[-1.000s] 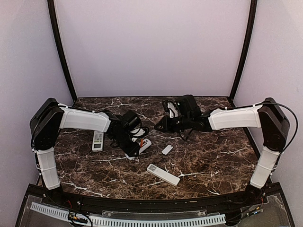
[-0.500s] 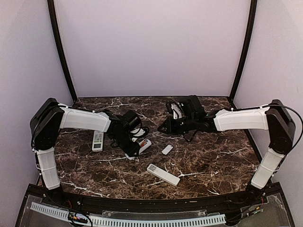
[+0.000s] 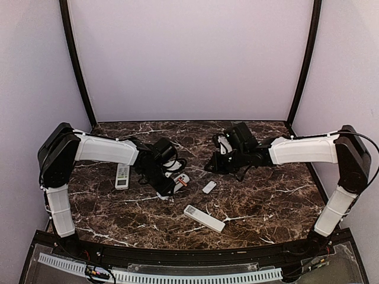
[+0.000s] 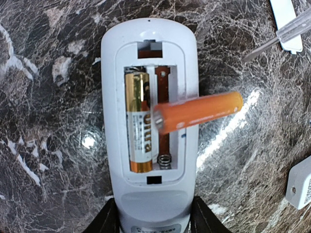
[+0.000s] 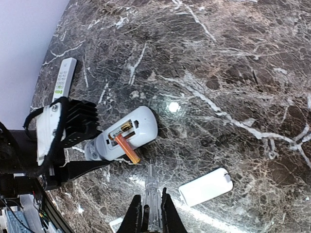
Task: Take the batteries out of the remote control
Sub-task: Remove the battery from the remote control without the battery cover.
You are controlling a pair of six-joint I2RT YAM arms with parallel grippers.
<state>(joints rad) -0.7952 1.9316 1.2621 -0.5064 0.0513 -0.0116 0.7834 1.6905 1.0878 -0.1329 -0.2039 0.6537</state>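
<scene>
Batteries [image 3: 183, 183] look half unloaded: the orange battery [image 4: 199, 112] lies crosswise atop the remote control's [image 4: 148, 53] open bay, and the gold battery [image 4: 137, 121] sits seated inside. The left gripper [image 4: 153, 224] clamps the remote left of centre. The right gripper [image 5: 151, 216], pinching a clear tool [image 5: 151, 191], hovers nearby.

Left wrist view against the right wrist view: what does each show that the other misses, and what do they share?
Only left wrist: the spring in the empty slot and the seated gold battery's label. Only right wrist: a second remote by the wall, and the right gripper shut on a clear tool. Both: the open remote held by the left gripper, the orange battery lying askew across it, the tool's tip, and the white cover.
</scene>
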